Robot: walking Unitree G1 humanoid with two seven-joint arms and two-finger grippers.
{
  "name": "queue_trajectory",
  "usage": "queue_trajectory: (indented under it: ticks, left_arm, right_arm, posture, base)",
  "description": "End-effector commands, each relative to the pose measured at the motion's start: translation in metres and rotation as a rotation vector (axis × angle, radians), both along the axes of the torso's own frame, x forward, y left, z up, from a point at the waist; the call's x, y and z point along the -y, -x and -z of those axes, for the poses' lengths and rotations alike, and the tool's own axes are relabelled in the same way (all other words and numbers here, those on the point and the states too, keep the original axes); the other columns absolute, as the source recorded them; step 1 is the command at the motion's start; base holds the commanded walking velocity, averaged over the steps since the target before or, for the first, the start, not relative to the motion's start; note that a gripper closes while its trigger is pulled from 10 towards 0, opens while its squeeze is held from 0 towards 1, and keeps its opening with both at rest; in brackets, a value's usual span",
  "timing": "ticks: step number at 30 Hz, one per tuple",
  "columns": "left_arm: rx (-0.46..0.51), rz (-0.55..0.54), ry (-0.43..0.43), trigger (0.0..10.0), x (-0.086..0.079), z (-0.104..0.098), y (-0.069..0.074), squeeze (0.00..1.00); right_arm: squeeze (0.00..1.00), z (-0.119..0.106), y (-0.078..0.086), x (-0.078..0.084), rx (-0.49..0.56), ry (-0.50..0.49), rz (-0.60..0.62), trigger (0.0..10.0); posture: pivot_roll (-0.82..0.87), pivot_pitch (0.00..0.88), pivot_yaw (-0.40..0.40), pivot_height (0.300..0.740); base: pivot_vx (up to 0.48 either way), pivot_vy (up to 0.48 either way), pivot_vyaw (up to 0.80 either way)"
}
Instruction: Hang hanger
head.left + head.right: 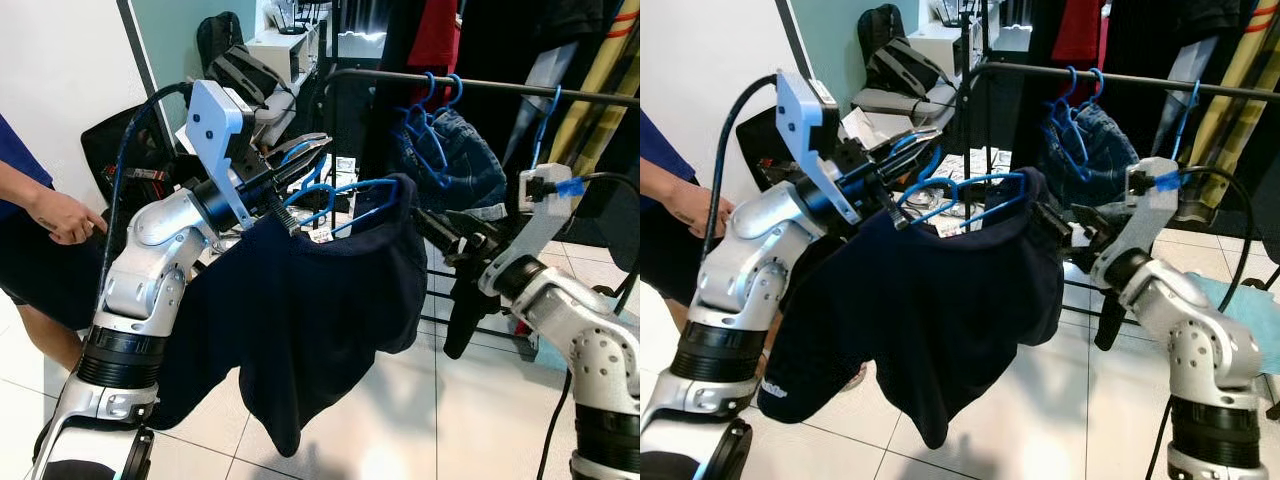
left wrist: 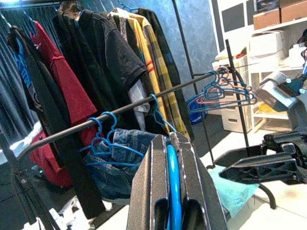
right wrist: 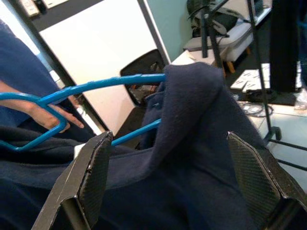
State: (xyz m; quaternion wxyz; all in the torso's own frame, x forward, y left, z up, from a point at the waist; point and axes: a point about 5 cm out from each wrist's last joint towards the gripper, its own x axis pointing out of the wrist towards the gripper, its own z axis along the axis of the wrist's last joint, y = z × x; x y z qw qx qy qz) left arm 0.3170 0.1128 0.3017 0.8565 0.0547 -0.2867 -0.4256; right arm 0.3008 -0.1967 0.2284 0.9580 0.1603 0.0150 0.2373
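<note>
While our left gripper (image 1: 300, 165) clamps the blue hanger (image 1: 345, 200) by its hook end, we hold it up in front of the black clothes rail (image 1: 480, 86), below rail height. A dark navy shirt (image 1: 300, 310) drapes from it. Our right gripper (image 3: 177, 177) is spread open around the shirt's shoulder. A person's hand (image 1: 62, 215) waits at far left.

A black clothes rail (image 1: 480, 84) runs across the scene at an angle, held up by a thin black post (image 2: 196, 103). Hung on the rail are a pair of jeans on blue hangers (image 1: 452, 150) and a bunch of bare blue hangers (image 2: 225, 92) near its far end; higher up behind it hangs a row of dark, red and yellow checked clothes (image 2: 120, 72). Below is a pale tiled floor (image 1: 400, 420), where papers (image 1: 975, 165) lie near the post's foot.
</note>
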Motion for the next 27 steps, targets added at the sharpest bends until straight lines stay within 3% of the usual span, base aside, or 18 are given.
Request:
queue_trajectory:
  ticks: [1, 9, 21, 22, 26, 27]
  left_arm:
    - [0.055, 0.001, 0.017, 10.0, 0.001, -0.007, 0.005, 0.0]
    - [0.069, 0.01, 0.024, 10.0, 0.003, -0.01, 0.007, 0.0]
    - [0.078, 0.026, 0.028, 10.0, 0.006, -0.012, 0.01, 0.0]
    - [0.083, 0.036, 0.029, 10.0, 0.008, -0.013, 0.012, 0.0]
    - [0.083, 0.036, 0.029, 10.0, 0.008, -0.013, 0.012, 0.0]
    - [0.086, 0.051, 0.033, 10.0, 0.01, -0.014, 0.014, 0.0]
  right_arm:
    - [0.0, -0.001, 0.002, -0.004, 0.016, 0.005, -0.02, 10.0]
    - [0.0, 0.01, -0.006, -0.007, -0.068, 0.065, 0.041, 10.0]
    - [0.0, 0.013, -0.009, -0.008, -0.096, 0.081, 0.058, 9.7]
    - [0.0, 0.013, -0.012, -0.007, -0.106, 0.084, 0.081, 6.7]
    - [0.0, 0.013, -0.012, -0.007, -0.106, 0.084, 0.081, 6.7]
    - [0.0, 0.014, -0.014, -0.007, -0.112, 0.084, 0.098, 4.7]
  posture:
    - [-0.1, 0.0, 0.026, 0.74]
    - [-0.09, 0.002, 0.024, 0.74]
    - [-0.09, 0.001, 0.022, 0.74]
    - [-0.09, 0.001, 0.022, 0.74]
    - [-0.09, 0.001, 0.022, 0.74]
    - [-0.09, 0.003, 0.02, 0.74]
  base:
    - [0.0, 0.0, 0.0]
    - [0.0, 0.0, 0.0]
    - [0.0, 0.0, 0.0]
    - [0.0, 0.0, 0.0]
    - [0.0, 0.0, 0.0]
    - [0.0, 0.0, 0.0]
